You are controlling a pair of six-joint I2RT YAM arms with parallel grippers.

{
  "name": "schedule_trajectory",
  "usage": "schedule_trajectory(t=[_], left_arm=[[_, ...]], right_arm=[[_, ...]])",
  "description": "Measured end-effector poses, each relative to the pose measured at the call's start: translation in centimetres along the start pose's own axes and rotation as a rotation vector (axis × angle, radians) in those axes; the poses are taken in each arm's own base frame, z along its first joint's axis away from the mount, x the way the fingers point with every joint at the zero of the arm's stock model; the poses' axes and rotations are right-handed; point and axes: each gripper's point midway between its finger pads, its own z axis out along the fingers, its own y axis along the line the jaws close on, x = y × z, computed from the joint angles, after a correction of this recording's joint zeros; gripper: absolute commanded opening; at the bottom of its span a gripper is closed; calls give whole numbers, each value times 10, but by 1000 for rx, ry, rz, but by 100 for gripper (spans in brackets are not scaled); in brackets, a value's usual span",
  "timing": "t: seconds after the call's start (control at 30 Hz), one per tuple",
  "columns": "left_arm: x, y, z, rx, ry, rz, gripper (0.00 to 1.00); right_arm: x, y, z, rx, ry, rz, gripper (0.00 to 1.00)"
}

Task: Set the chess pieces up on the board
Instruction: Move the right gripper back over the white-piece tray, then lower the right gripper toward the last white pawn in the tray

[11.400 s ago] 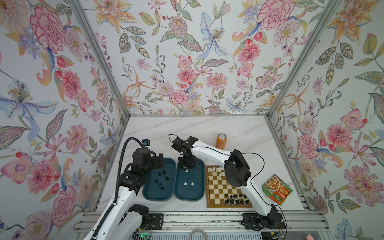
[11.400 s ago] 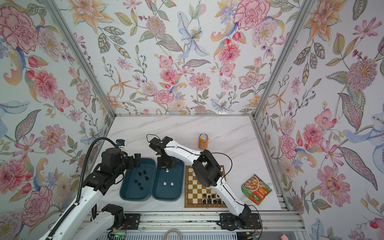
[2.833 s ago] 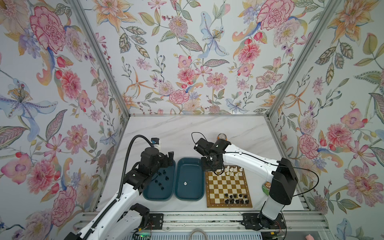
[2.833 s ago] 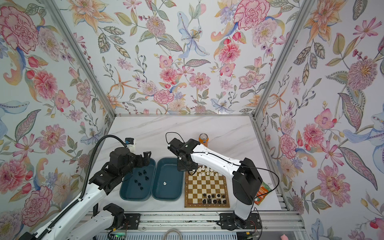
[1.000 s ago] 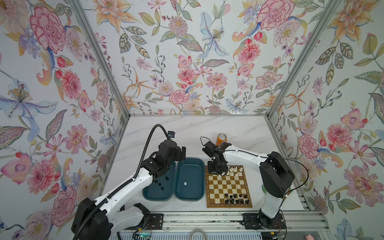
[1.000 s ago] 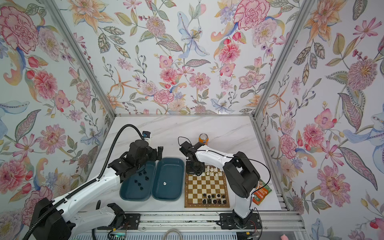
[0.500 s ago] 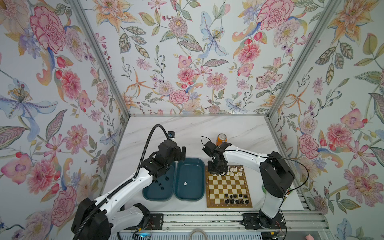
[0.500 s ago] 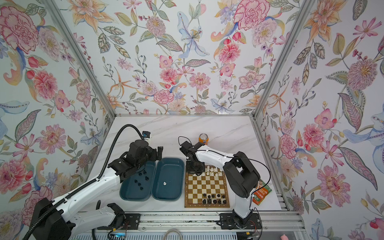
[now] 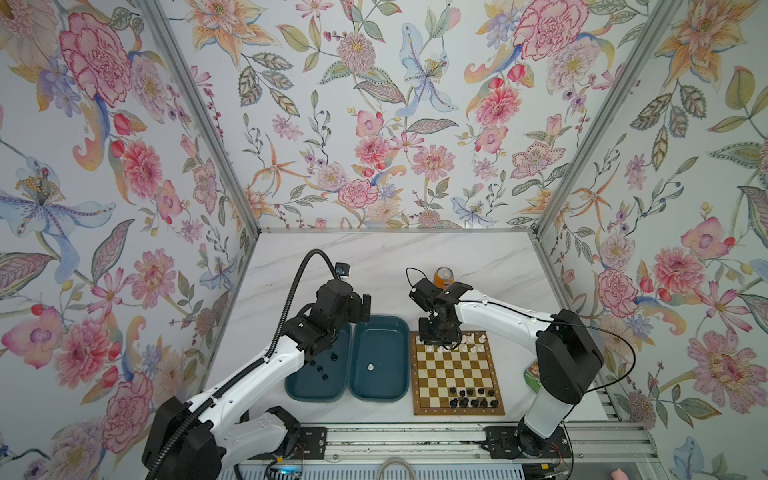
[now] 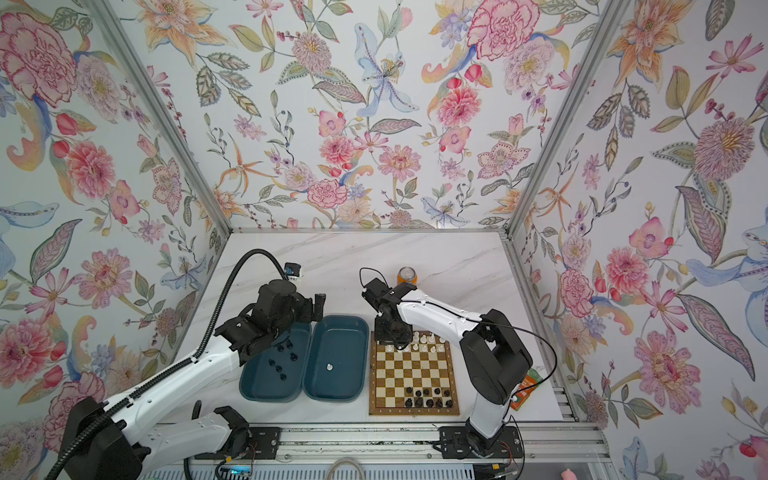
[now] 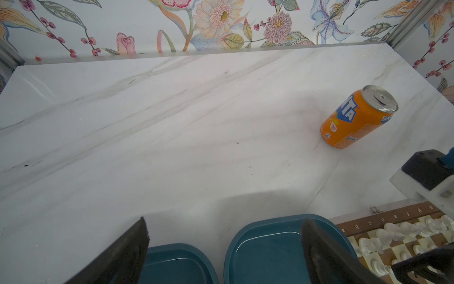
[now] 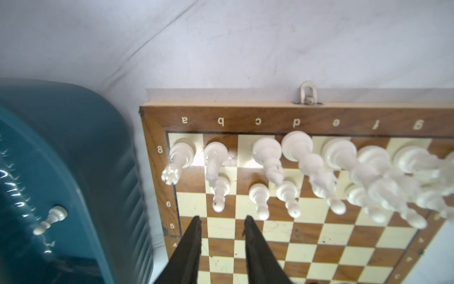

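Two trays (image 9: 378, 345), one board (image 9: 455, 374), one can (image 9: 444, 275), one white piece (image 9: 370, 366) in tray.

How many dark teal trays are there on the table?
2. The first tray holds black pieces, partly under the left arm; the second tray lies between it and the board, holding one white piece. None seems hidden.

I'm standing in what is looking like a robotics lab's test booth, not a home. Floral wallpaper panels (image 9: 374, 124) are hanging in a bare aluminium frame (image 9: 199, 116), boxing in a marble-look tabletop (image 9: 374, 257). A left arm (image 9: 249, 374) and a right arm (image 9: 498, 316), white and black, are sitting bolted to a slotted metal rail (image 9: 395, 436) along the front, with a black cable hose (image 9: 291, 291) looping overhead. The board (image 9: 455, 374), teal trays (image 9: 376, 397) and a soda can (image 9: 444, 276) are lying out like staged props.
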Motion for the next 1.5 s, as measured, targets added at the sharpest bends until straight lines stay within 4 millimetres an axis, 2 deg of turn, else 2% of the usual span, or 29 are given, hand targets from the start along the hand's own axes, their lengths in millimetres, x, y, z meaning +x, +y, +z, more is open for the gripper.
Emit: schedule_trajectory(t=[0.13,0.2,0.33,0.43,0.5,0.6,0.83,1.1,1.5], left_arm=[[-4,14,-6,-2,-12,-38,97],[-3,32,-10,-18,-18,-87,97],[6,73,-18,-65,-23,-212,97],[15,96,-26,-94,-17,-294,97],[19,103,-31,-99,-12,-324,96],[22,102,-36,-84,-3,-340,96],[29,98,-47,-68,8,-347,96],[36,101,-53,-87,29,-339,97],[47,104,-46,-113,81,-328,97]], right_arm=[[-7,9,-21,-20,-44,-2,34],[-9,19,-33,-38,-70,-13,34],[-9,50,-55,-91,-118,-57,34],[-3,78,-62,-123,-130,-105,33],[4,96,-58,-128,-123,-140,33],[15,117,-43,-112,-97,-186,32],[38,148,-6,-79,-30,-261,31],[52,159,26,-60,36,-287,29],[53,169,34,-82,57,-297,29]])
